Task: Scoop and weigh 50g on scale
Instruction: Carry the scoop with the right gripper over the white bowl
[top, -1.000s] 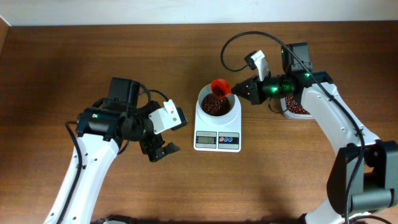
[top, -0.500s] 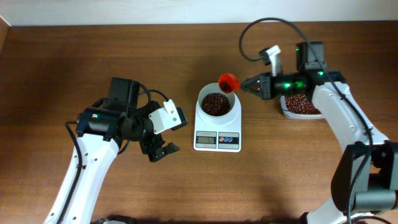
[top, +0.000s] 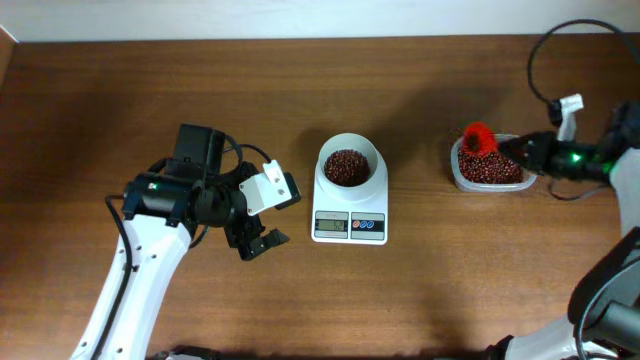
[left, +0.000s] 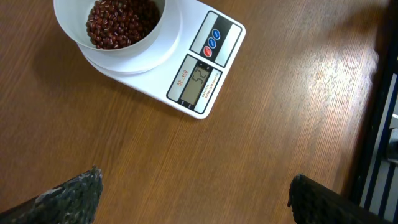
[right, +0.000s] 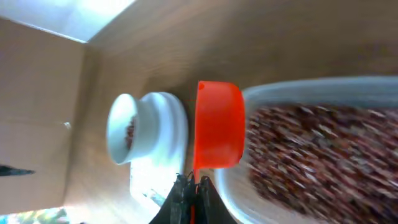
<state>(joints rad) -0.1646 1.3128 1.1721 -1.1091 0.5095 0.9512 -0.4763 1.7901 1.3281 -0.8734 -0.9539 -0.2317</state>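
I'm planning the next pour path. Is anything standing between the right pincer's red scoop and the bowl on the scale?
Nothing visible does. The right pincer holds the red scoop over the bean tub; only bare table lies between the tub and the white bowl on the scale.

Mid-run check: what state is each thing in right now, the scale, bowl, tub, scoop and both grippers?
scale: switched on, display showing digits.
bowl: sitting on the scale, partly filled with red beans.
tub: uncovered, holding red beans.
scoop: gripped by its handle, over the tub's end nearest the scale.
left gripper: open, holding nothing.
right gripper: shut on the scoop.
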